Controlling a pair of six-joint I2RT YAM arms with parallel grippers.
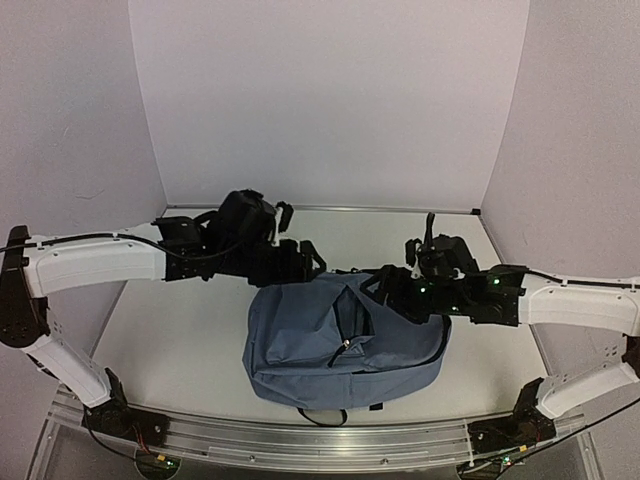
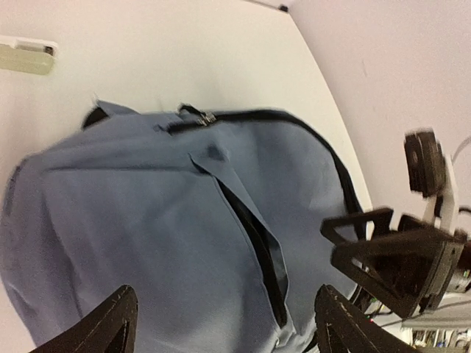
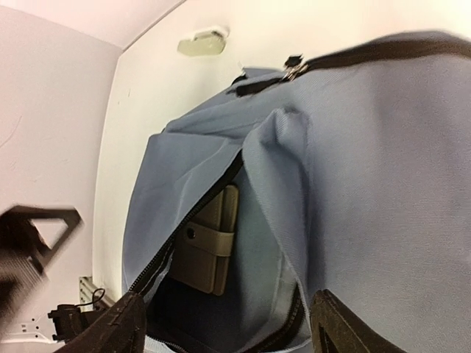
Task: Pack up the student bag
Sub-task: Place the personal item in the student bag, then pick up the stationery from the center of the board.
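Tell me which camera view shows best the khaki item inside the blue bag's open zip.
The right wrist view: it looks straight into the student bag, where the flat khaki item is plainly visible. The top external view shows only the dark zip opening; the left wrist view shows it as a narrow slit, the item hidden.

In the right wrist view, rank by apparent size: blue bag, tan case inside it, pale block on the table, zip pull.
1. student bag
2. tan case, partly hidden
3. pale block, farther off, so true size unsure
4. zip pull
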